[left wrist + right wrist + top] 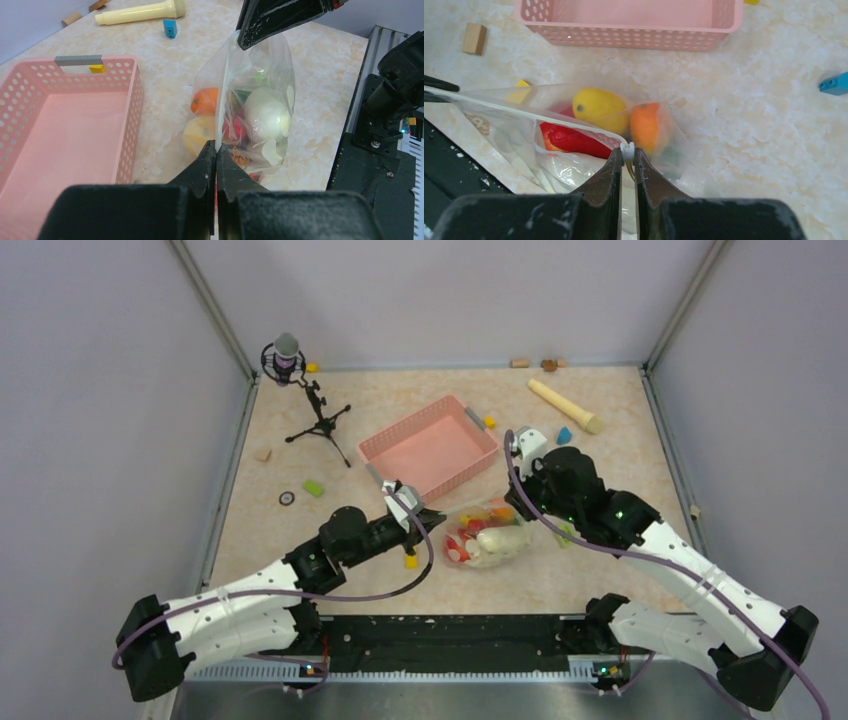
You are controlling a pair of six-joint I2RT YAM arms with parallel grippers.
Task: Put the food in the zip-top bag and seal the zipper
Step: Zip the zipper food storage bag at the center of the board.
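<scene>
Place: a robotics lab test cell, not a home or shop.
Enclosure: plain grey walls (pixel 450 300) closed off nine, twelve and three o'clock, joined at the corners by metal frame posts (pixel 213 310).
Work surface: a marble-patterned table (pixel 430 390) filled the floor of the cell.
Machines: a left arm (pixel 250 590) and a right arm (pixel 700 590) were bolted to a black rail (pixel 450 635) at six o'clock, with purple cables (pixel 400 592) trailing.
Recording gear: a microphone (pixel 286 348) on a tripod (pixel 322 425) stood at eleven o'clock.
Props: toy food (pixel 505 540) in a zip-top bag (pixel 490 515), a pink basket (pixel 430 450), a green block (pixel 314 487), and a cream cylinder (pixel 565 405) at one o'clock.
</scene>
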